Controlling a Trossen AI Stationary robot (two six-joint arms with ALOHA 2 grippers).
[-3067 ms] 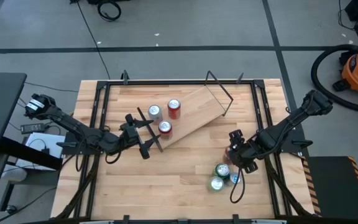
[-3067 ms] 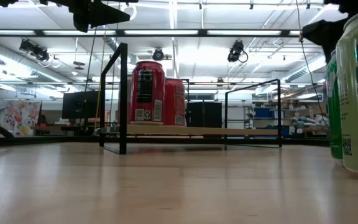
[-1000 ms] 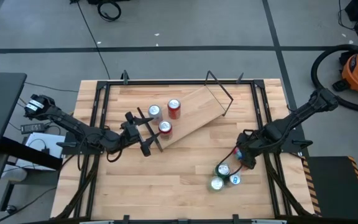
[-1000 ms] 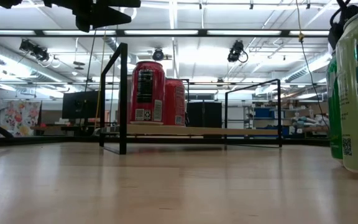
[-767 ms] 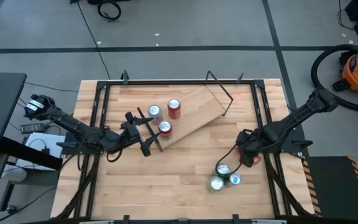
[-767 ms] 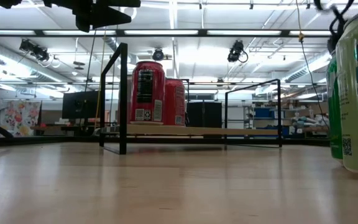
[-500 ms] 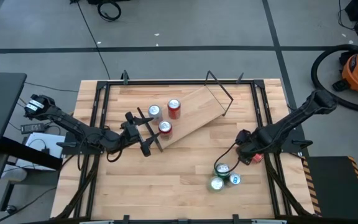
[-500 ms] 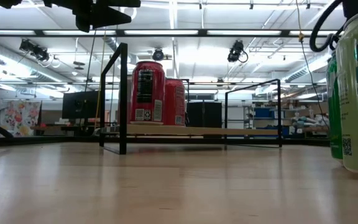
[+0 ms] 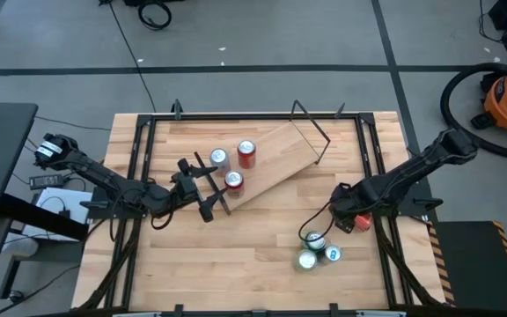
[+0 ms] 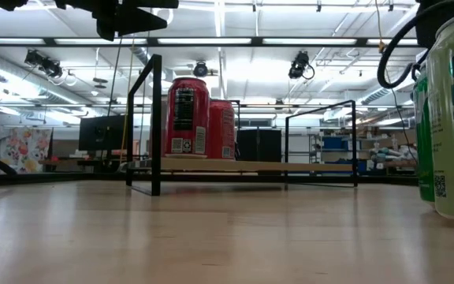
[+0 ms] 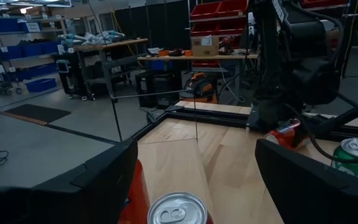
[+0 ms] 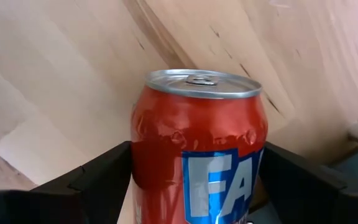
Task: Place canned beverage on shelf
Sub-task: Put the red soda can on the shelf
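Red dented can (image 12: 199, 149), silver top, blue label.

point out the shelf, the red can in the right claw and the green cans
shelf (image 9: 275, 157): high view, bare part of the wooden plank.
red can (image 12: 197, 149): right wrist view, dented front of the can between the claw's fingers.
green cans (image 9: 313, 240): high view, silver top of one can in the cluster.

Two red cans (image 9: 234, 180) and a silver one crowd the shelf (image 9: 275, 158) at its left end; its right stretch lies bare. Green cans (image 9: 314, 241) cluster on the counter (image 9: 236, 255) beside the right hand (image 9: 356, 220).
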